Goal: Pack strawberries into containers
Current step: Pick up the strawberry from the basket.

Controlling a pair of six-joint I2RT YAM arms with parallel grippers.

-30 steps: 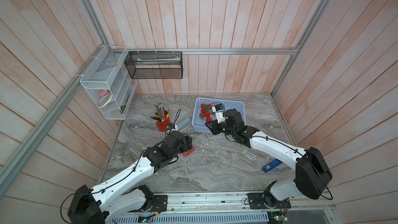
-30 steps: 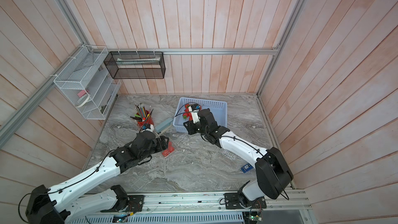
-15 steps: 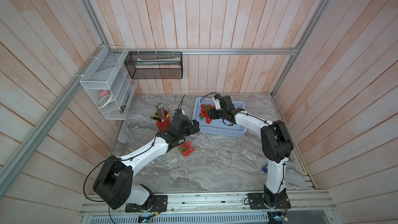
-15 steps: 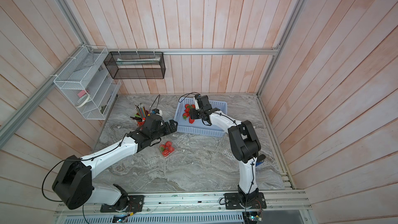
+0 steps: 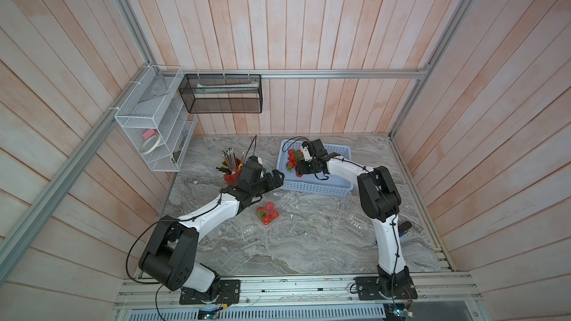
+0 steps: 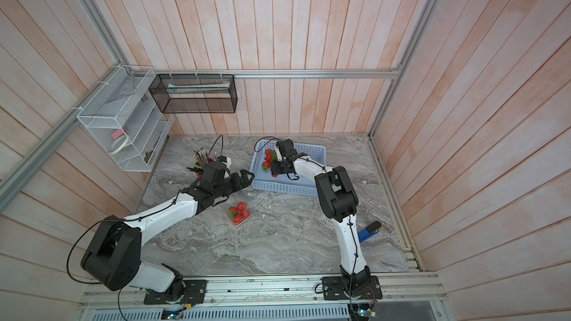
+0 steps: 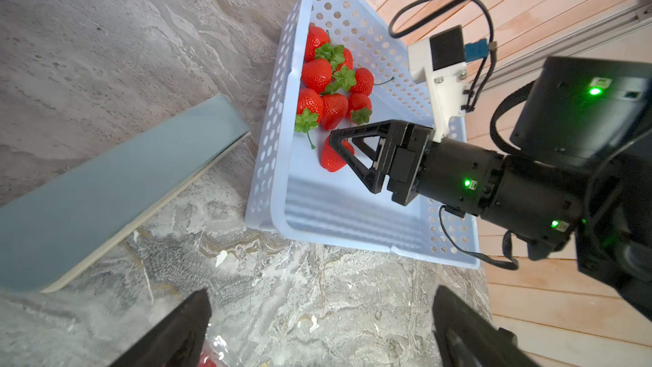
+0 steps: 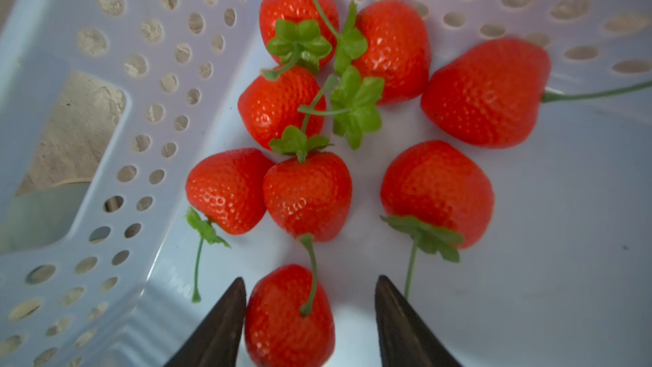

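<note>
Basket berries: eight strawberries (image 8: 307, 195) lie in one corner of the light-blue perforated basket (image 8: 106, 118). Seven are bunched together with their green caps tangled.
Lone berry: the eighth, the lone berry (image 8: 289, 315), lies on the basket floor just apart from the bunch, between the right jaws.
Right arm: the right jaws are open and straddle the lone berry. One fingertip (image 8: 225, 323) touches its side and the other stands clear of it (so no grip yet).
Packed berries: a few packed berries (image 5: 267, 214) sit in a clear filled container (image 5: 276, 216) on the bench (image 5: 309, 251), in front of the basket and apart from it.
Empty containers: two clear empty containers rest on the bench, one (image 5: 247, 231) near the filled container and one (image 5: 357, 222) by the right arm (both faint).
Left arm: the left jaws stand wide open with nothing between them, between the red pencil cup (image 5: 231, 177) and the basket's near corner.
</note>
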